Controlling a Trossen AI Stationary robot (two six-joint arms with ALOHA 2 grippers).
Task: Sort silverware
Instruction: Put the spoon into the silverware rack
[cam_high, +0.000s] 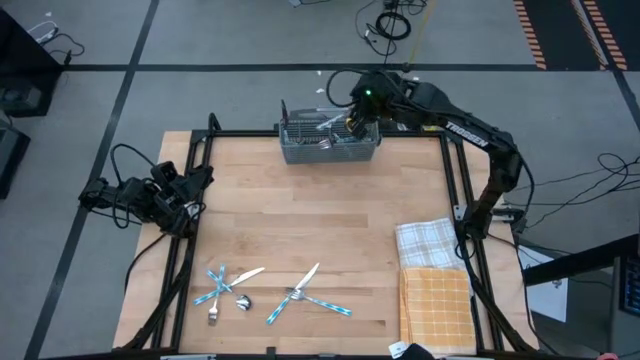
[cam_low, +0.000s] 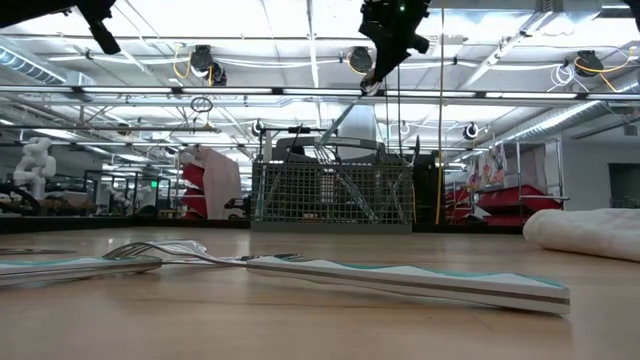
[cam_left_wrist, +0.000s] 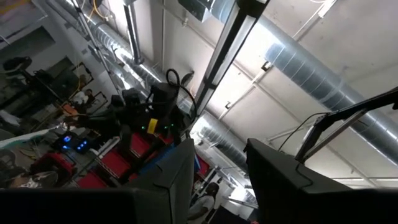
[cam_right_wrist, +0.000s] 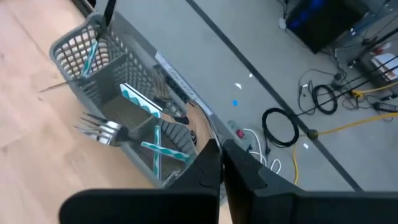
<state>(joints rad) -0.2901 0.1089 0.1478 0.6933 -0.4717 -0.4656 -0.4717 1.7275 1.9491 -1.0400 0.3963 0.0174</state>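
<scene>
A grey wire-mesh caddy (cam_high: 330, 140) stands at the table's far edge. It holds several teal-handled pieces (cam_right_wrist: 140, 99), among them forks (cam_right_wrist: 102, 130) leaning over its rim. More silverware lies flat near the front edge in two crossed clusters (cam_high: 230, 285) (cam_high: 305, 295); in the low view it shows up close (cam_low: 400, 280). My right gripper (cam_right_wrist: 221, 163) hangs shut above the caddy's right end (cam_high: 352, 125), clear of it, with a thin piece of silverware between its fingers. My left gripper (cam_left_wrist: 217, 174) rests open at the table's left edge (cam_high: 195, 182), pointing upward.
A white checked towel (cam_high: 428, 240) and an orange one (cam_high: 437, 305) lie at the table's right side. Black frame rails (cam_high: 455, 180) run along the table's edges. Bare wood (cam_high: 300, 215) stretches between the caddy and the loose silverware.
</scene>
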